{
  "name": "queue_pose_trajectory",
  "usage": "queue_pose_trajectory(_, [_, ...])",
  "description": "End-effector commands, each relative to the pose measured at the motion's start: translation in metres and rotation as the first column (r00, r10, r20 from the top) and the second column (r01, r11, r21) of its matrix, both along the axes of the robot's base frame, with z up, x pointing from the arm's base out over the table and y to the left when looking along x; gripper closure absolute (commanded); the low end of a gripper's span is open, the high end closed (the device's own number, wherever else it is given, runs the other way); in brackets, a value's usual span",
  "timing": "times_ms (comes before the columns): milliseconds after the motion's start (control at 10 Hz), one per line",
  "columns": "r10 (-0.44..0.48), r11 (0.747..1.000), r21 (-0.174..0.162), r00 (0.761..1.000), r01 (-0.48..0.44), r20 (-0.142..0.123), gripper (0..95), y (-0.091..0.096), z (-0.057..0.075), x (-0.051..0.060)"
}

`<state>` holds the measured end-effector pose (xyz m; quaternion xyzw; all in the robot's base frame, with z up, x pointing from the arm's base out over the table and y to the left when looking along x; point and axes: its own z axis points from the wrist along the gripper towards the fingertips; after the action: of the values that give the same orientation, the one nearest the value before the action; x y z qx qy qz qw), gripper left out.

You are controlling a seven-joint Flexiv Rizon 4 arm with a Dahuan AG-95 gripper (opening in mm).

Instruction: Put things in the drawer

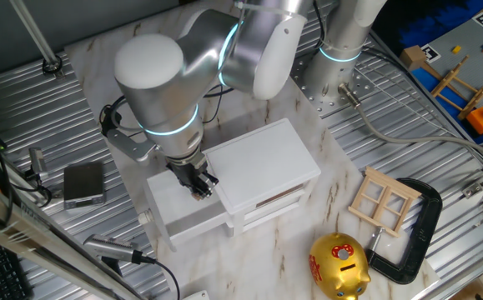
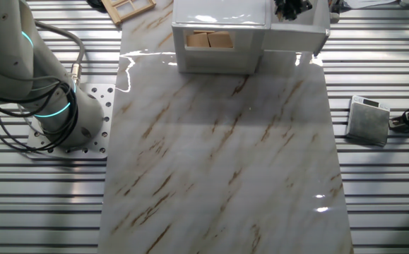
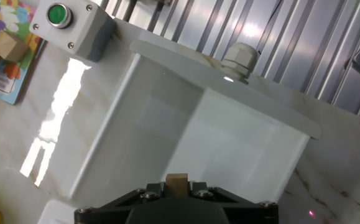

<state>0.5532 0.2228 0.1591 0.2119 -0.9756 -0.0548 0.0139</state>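
Note:
The white cabinet [image 1: 266,158] stands mid-table with its drawer [image 1: 174,212] pulled out to the left. My gripper [image 1: 199,183] hangs just over the open drawer, next to the cabinet front. In the hand view the gripper [image 3: 176,185] is shut on a small wooden block [image 3: 176,180], above the bare white floor of the drawer [image 3: 167,124]. The round white knob [image 3: 240,59] sits on the drawer's far front. In the other fixed view the gripper [image 2: 289,7] is at the top edge above the drawer [image 2: 296,34], and the cabinet's back opening shows wooden blocks [image 2: 210,41].
A gold piggy bank [image 1: 339,265], a wooden window frame [image 1: 383,200] and a black clamp [image 1: 420,229] lie right of the cabinet. A grey box with a green button [image 3: 74,25] is on the near side of the drawer. A small grey device [image 1: 84,183] lies at the left.

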Motion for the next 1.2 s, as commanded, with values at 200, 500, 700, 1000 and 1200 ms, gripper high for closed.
queue_pose_trajectory(200, [0.003, 1.0, 0.0, 1.0, -0.003, 0.002, 95.0, 0.0002, 0.0002, -0.0006])
queue_pose_trajectory(500, [0.014, 1.0, -0.003, 1.0, -0.014, 0.002, 95.0, 0.0011, -0.0023, 0.0005])
queue_pose_trajectory(700, [0.015, 1.0, -0.003, 1.0, -0.015, 0.004, 95.0, 0.0012, -0.0046, 0.0014])
queue_pose_trajectory(1000, [0.024, 1.0, 0.001, 1.0, -0.024, 0.004, 57.0, 0.0015, -0.0054, 0.0018])
queue_pose_trajectory(1200, [0.025, 1.0, 0.004, 1.0, -0.025, 0.006, 57.0, 0.0024, -0.0059, 0.0022])
